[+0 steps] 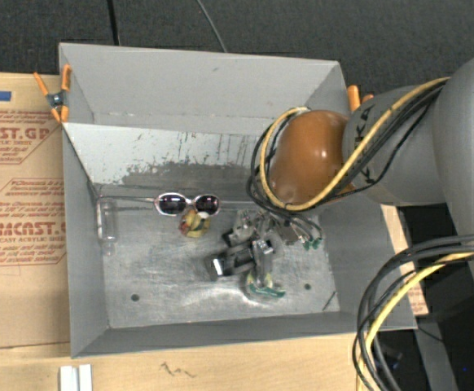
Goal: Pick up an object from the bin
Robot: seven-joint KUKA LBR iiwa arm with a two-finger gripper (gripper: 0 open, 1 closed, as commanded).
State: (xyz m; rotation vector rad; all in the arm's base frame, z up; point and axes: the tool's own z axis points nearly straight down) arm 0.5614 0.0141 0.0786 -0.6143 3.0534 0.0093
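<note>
Down on the right half of the bin (pixel 196 80) floor, your claw (pixel 260 239) sits low, right under the orange wrist cover (pixel 306 157). That cover and the loops of cable (pixel 359 155) hide part of it from above, so you honestly can't tell whether the claw is open or closed, or whether anything is in it.

The claw itself is a muddle: greyish metal-looking bits, a small black block (pixel 221 265) at its left edge, and a green-and-white piece (pixel 265 290) at the near edge. Where one bit ends and the next starts is hard to make out.

Well apart to the left lie white-framed sunglasses (pixel 186 204) with dark lenses, and a small yellow-brown thing (pixel 194 225) touching or just below them, can't say which. Further left, near the wall, a clear see-through item (pixel 107 222) barely shows against the grey.

Dark lettering (pixel 361 120) runs along the grey arm (pixel 416 153), but the cables cross it and it's unreadable.
</note>
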